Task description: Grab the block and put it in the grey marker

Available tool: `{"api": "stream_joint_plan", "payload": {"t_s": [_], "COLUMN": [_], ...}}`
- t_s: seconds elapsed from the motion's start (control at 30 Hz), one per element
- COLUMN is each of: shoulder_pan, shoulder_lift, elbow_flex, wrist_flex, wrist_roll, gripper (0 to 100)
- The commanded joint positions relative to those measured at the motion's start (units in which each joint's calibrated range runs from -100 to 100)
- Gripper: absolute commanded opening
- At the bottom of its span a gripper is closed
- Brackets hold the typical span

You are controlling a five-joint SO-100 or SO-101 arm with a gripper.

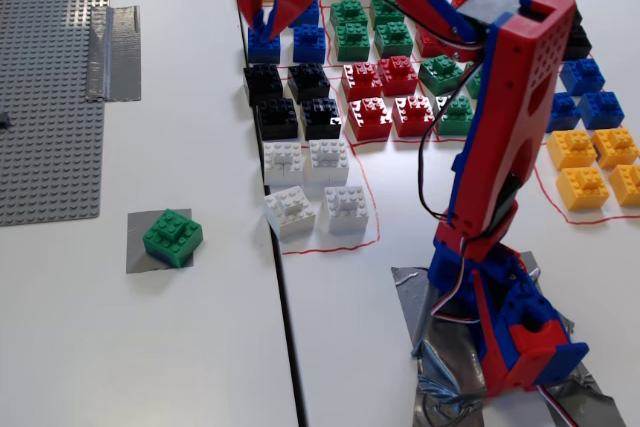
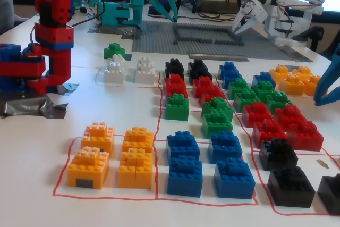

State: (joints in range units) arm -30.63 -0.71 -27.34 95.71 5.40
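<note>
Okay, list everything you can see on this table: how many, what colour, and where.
Green studded toy brick: one, green, on the tape patch.
Flat grey tape patch: one, grey, under that brick.
Studded grey baseplate: one, grey, far left.
Wrinkled silver tape strip: one, silver, at the baseplate's edge.
White bricks: more than four, white, four of them inside a red outline.
Black bricks: at least four, black, beyond the white ones.
Red bricks, spare green bricks, blue bricks: several each, sorted.
Orange bricks: about eight, orange, outlined.
Red and blue robot arm: one, right; jaws over the blue bricks, opening unclear.
</note>
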Motion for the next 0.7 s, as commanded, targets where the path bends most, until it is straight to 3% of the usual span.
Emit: {"api": "stream_joint_plan", "payload": {"t_s": [0.0,0.3,0.67], "shoulder_pan": [6.6,24.8,35.4], "shoulder_lift": [-4.9,-9.7,-17.4], "elbow_flex": [-0.4,8.3,24.6], "wrist_flex": [-1.3,-2.1,-11.2], "wrist_roll": [0.1,0.6,0.3], "gripper": [0,0,0]}}
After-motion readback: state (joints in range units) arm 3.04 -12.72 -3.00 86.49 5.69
